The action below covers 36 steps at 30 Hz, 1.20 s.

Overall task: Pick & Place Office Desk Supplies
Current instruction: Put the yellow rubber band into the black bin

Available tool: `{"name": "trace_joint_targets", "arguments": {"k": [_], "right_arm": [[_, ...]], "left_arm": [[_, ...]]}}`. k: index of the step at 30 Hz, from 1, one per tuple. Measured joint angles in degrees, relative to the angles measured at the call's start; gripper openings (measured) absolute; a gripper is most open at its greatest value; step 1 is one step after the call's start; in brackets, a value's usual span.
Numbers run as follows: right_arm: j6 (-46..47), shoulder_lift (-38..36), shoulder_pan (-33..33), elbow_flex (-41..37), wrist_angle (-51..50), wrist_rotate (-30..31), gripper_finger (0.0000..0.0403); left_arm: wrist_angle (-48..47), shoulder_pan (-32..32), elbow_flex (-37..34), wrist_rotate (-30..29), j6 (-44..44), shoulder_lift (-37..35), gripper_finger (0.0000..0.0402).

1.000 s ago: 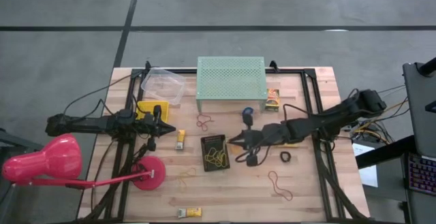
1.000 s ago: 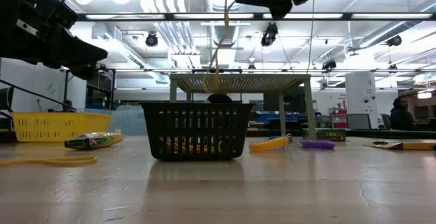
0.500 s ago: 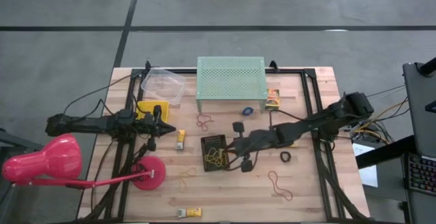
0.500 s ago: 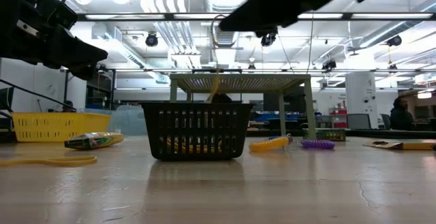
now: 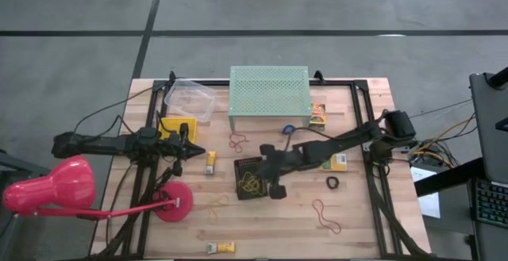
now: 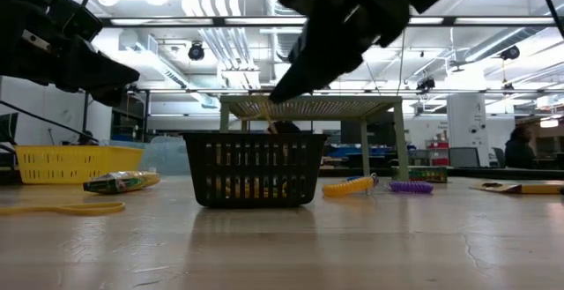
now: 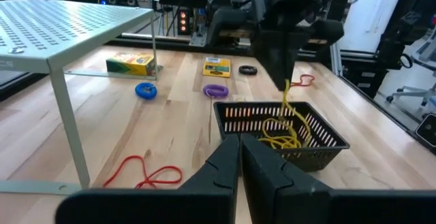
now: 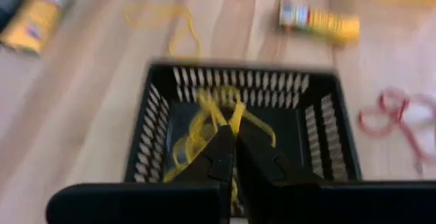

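Where yellow band [image 8: 204,125] dangles: right pincer [image 8: 230,157] over basket [image 5: 236,188].

Both arms are dark, nearly black, built from slim jointed segments that thicken into blocky housings at the joints, and thin black cables loop loosely out from the left arm [image 5: 103,143] and trail behind the shoulder end of the right arm [image 5: 357,138]. Each arm ends in a hand of two matte black fingers, flat-sided and tapering to a narrow wedge: the left hand [image 7: 240,157] has smooth, slightly glossy fingers [image 7: 221,173] with bevelled edges set on a broad dark crossbar. The right hand [image 8: 230,152] has the same plain black fingers [image 8: 216,157] without visible markings.
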Motion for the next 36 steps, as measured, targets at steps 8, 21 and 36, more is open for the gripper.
{"name": "trace_joint_targets", "arguments": {"k": [8, 21, 36], "right_arm": [[0.3, 4.8, 0.0, 6.2, -7.9, 0.0, 0.0008], [0.4, 11.0, -1.2, 11.2, -13.4, -3.5, 0.0008], [2.3, 11.1, -1.7, 11.5, -13.7, -5.0, 0.0067]], "left_arm": [[-0.2, 0.0, 0.0, 0.0, 0.0, 0.9, 0.0023], [0.0, 0.0, 0.0, 0.0, 0.0, 1.6, 0.0023], [0.0, 0.0, 0.0, 0.0, 0.0, 2.0, 0.0023]]}}
